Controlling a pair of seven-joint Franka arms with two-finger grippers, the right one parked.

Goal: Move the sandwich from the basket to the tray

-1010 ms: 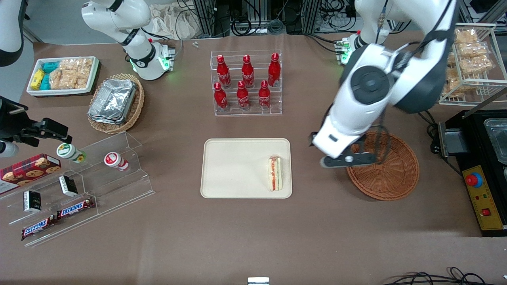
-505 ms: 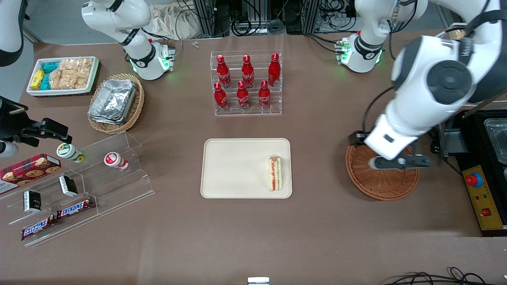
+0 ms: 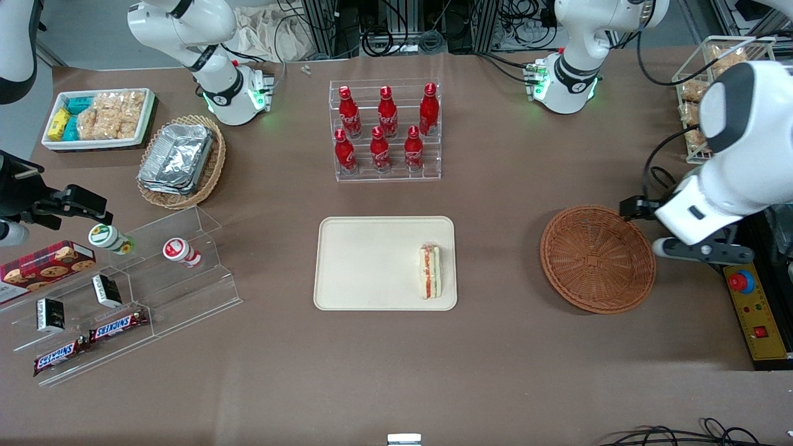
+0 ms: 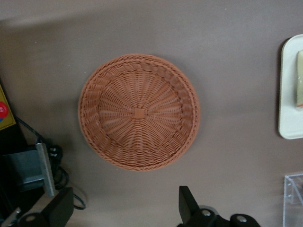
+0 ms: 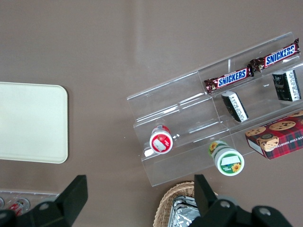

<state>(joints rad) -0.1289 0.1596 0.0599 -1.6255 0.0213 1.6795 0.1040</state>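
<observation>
The working arm has swung away toward its own end of the worktop. A second ago its hand (image 3: 703,251) hung over the rim of the basket (image 3: 598,259) on the tray's side; half a second ago it was above the basket's middle. Now it hovers clear of the basket, just beside the rim, with the whole woven bowl uncovered in the front view. In the wrist view the fingers (image 4: 188,205) are spread apart with nothing between them, the basket (image 4: 139,111) lying ahead of them.
</observation>
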